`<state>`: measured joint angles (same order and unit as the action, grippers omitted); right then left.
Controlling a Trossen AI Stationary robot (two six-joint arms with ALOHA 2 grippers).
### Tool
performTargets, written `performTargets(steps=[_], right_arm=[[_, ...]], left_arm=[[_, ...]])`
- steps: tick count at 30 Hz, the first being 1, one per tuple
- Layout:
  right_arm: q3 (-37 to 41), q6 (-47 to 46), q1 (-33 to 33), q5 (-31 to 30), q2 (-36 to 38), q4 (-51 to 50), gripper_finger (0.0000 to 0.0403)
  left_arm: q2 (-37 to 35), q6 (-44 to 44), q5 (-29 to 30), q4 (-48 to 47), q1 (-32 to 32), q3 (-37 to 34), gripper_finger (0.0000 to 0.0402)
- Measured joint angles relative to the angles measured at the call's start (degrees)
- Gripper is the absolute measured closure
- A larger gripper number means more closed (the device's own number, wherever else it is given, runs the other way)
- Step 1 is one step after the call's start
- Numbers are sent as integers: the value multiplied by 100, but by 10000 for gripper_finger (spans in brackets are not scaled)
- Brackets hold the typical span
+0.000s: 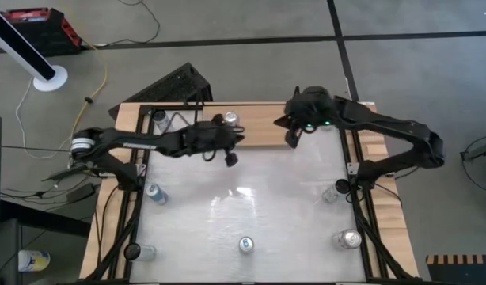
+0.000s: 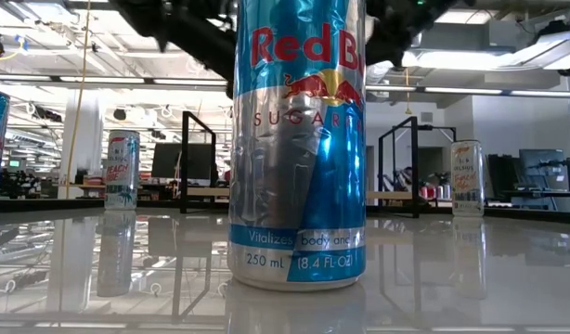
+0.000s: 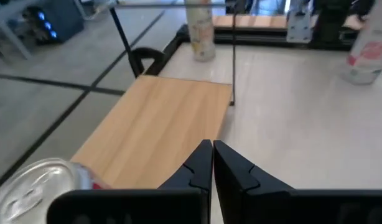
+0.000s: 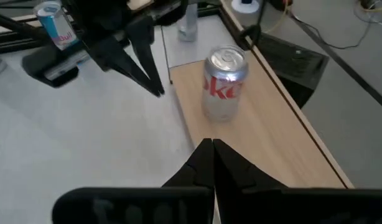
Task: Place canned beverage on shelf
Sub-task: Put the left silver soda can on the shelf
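The left fingers (image 3: 211, 168) are pressed together and hold nothing; in the high view they (image 1: 230, 158) hang over the desk just in front of the shelf's left part. The right fingers (image 4: 211, 163) are likewise pressed together and empty, and in the high view they (image 1: 292, 138) hover at the near edge of the shelf, right of its middle.

The shelf (image 1: 263, 127) is a light-wood board lying along the far edge of the desk (image 1: 251, 206), with thin black rails at its ends. One silver can with red lettering (image 4: 224, 84) stands upright on its left part, just beyond the left arm's wrist; the high view shows its top (image 1: 230, 119).

Other cans stand scattered on the desk. A blue and silver Red Bull can (image 2: 297, 139) stands upright at the near edge, middle, right before the low camera; from above it is the one at (image 1: 245, 245). One can (image 1: 155, 193) stands at the left side, another (image 1: 347, 239) at the near right, and one (image 1: 336, 190) at the right side by the frame. A further can (image 1: 160, 119) stands at the far left corner, beside the shelf's end.
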<state>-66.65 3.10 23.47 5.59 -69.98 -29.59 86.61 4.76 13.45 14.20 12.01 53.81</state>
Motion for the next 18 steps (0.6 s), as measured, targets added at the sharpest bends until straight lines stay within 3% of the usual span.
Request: performTargets(steps=[9, 18], right_arm=[[932, -4, 282, -15, 887, 292, 377], [1014, -5, 331, -11, 1034, 345, 374]], left_arm=[[1109, -91, 638, -911, 112, 1189, 401], [1283, -340, 1446, -1528, 172, 1511, 401]])
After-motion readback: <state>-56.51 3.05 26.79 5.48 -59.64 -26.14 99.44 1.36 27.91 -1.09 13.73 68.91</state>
